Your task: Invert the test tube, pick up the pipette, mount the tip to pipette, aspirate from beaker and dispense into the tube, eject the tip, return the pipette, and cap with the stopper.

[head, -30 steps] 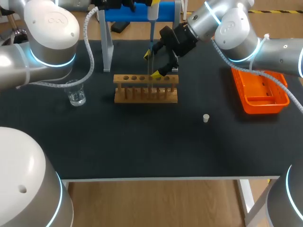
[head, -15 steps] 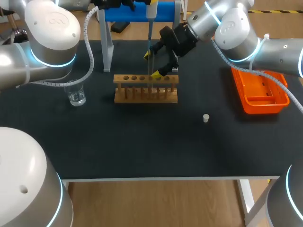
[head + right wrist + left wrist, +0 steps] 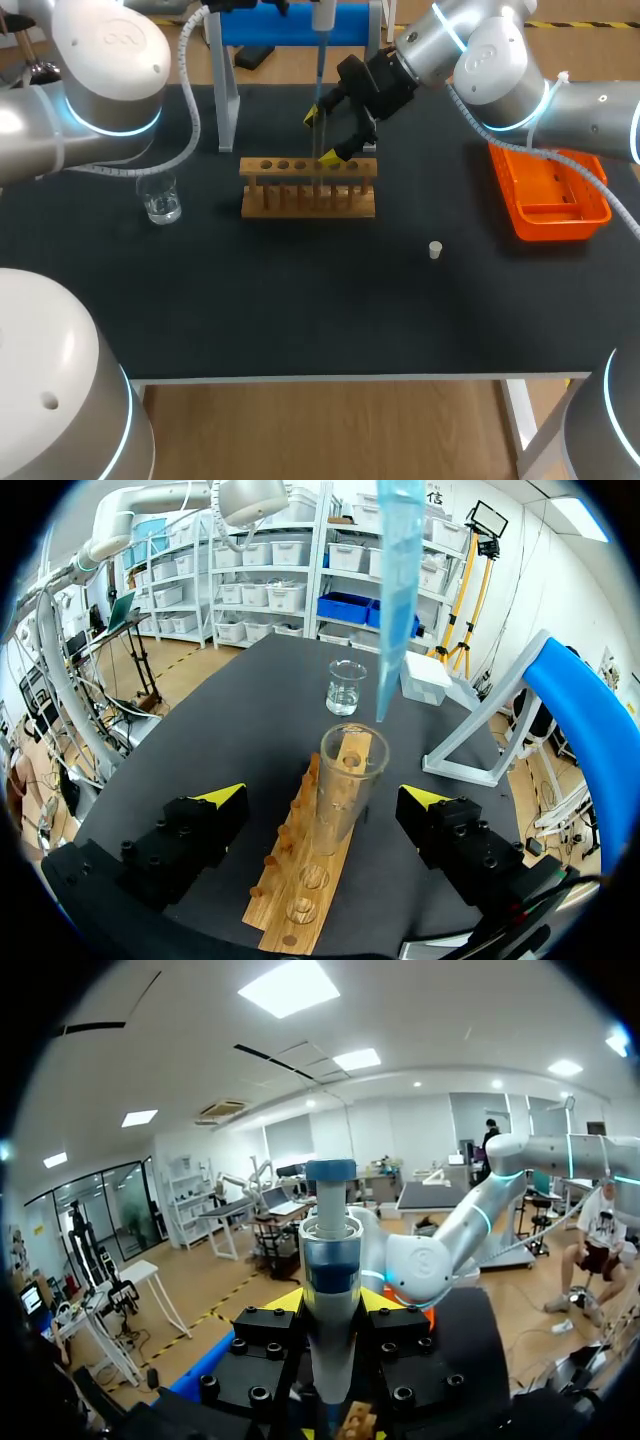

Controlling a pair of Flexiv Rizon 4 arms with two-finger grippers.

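Note:
A clear test tube [image 3: 345, 792] stands upright in the wooden rack [image 3: 296, 905], between the wide-apart yellow-tipped fingers of my right gripper [image 3: 325, 798], which do not touch it. In the head view my right gripper [image 3: 323, 137] hangs open over the rack [image 3: 308, 188]. My left gripper [image 3: 331, 1306] is shut on the pipette [image 3: 329, 1260]. Its blue tip [image 3: 393, 590] points down just above the tube's mouth, and the tip [image 3: 319, 72] also shows in the head view. The glass beaker [image 3: 160, 197] stands left of the rack. The small white stopper [image 3: 435, 250] lies to the rack's right.
An orange tray [image 3: 551, 196] sits at the right edge of the table. The pipette stand [image 3: 226, 92] with its blue top bar [image 3: 280, 26] rises behind the rack. A white box [image 3: 424, 678] stands beyond the beaker [image 3: 346, 687].
The pipette has risen a little over the tube. My right arm and the tube have not moved.

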